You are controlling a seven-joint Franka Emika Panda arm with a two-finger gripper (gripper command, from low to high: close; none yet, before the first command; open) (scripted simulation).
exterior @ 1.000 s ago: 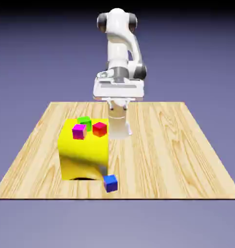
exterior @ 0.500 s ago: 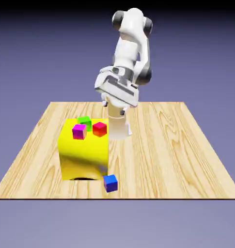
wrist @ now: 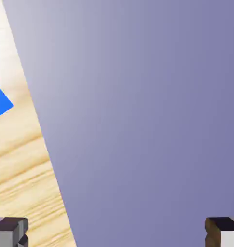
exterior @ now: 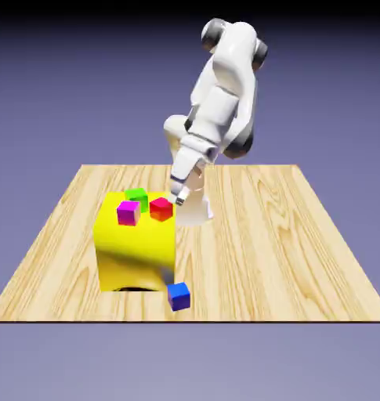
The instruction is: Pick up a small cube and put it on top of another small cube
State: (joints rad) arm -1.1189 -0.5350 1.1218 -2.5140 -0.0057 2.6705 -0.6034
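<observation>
the small blue cube point(exterior: 179, 297) is sitting near the table's point(exterior: 302, 258) front edge, well apart from the claw point(exterior: 176, 198), which is hanging wide open, gripping nothing.

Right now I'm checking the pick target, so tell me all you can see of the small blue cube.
The small blue cube is a plain, solid-coloured block with flat faces and sharp edges. It sits on the wooden table near the front edge, beside the lower corner of the big yellow block; whether they touch I cannot tell. The end effector is well away from it. In the hand view only a corner shows.
</observation>
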